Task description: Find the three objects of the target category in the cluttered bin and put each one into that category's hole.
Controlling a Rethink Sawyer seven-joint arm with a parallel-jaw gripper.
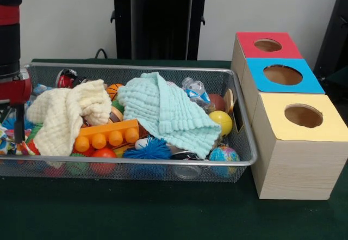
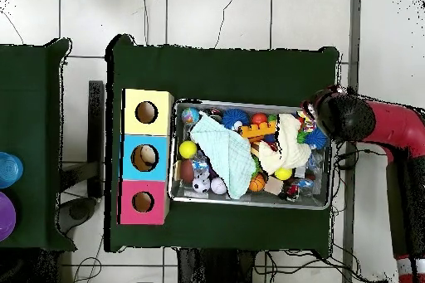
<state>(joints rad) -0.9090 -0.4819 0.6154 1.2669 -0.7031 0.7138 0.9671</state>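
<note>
Shallow silver wire-mesh bin (image 1: 239, 158) with rounded rim, heaped with a mint waffle cloth (image 1: 166, 115), a cream cloth (image 1: 62, 115), an orange studded block (image 1: 107, 135) and smooth balls. At the bin's end farthest from the yellow-faced box's round hole (image 1: 303, 116), the claw (image 1: 19, 136) reaches spotted ruffled fabric (image 1: 8, 142); whether it is apart or together cannot be told. 3 pale wooden boxes stand beside the bin on the green table (image 1: 136, 213).

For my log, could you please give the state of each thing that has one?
bin: full, cluttered.
gripper: low at the bin's end, fingers unclear.
mint cloth: crumpled, draped over toys.
cream cloth: crumpled, draped over toys.
yellow box's hole: open, nothing visible inside.
</note>
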